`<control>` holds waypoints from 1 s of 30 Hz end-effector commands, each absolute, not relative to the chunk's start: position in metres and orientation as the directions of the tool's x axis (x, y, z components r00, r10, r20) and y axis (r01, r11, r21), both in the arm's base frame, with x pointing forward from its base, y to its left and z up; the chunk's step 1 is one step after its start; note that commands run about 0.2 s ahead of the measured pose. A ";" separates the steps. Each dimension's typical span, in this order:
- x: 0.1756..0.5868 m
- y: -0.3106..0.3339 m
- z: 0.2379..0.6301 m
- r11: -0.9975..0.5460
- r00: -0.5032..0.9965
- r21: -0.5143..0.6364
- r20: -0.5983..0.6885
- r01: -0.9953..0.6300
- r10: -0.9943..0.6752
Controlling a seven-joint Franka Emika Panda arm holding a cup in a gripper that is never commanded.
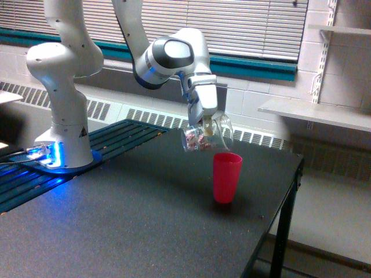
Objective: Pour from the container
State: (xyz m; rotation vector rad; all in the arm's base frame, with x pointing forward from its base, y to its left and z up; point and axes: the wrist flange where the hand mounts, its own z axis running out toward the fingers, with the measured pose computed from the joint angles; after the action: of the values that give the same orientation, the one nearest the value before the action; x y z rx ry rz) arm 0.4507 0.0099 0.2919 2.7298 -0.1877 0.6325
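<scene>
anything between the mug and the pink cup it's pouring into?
Nothing visible. The gripper holds the glass mug tilted in the air, just above and toward the exterior view's left of the pink cup. The cup stands upright with its mouth open, and the gap between mug and cup rim is bare.

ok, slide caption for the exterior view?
Hand holds the tilted glass mug just above the pink cup on the table.
</scene>
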 end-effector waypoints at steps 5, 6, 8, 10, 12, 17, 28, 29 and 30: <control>0.443 0.004 0.281 -0.918 0.906 0.340 0.420 -0.203 -0.045; 0.443 0.005 0.279 -0.917 0.908 0.346 0.417 -0.197 -0.038; 0.442 0.007 0.277 -0.916 0.912 0.354 0.410 -0.187 -0.027; 0.442 0.009 0.276 -0.915 0.914 0.362 0.404 -0.179 -0.019; 0.442 0.010 0.275 -0.913 0.916 0.371 0.401 -0.171 -0.009; 0.444 0.016 0.274 -0.908 0.921 0.393 0.389 -0.148 0.019; 0.451 0.028 0.279 -0.887 0.925 0.452 0.370 -0.097 0.088; 0.452 0.029 0.280 -0.884 0.924 0.458 0.370 -0.097 0.091; 0.453 0.029 0.281 -0.879 0.924 0.466 0.371 -0.096 0.096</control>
State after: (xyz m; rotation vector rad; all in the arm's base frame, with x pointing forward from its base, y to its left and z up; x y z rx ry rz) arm 0.4477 0.0217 0.2748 2.6273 -0.0679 0.5258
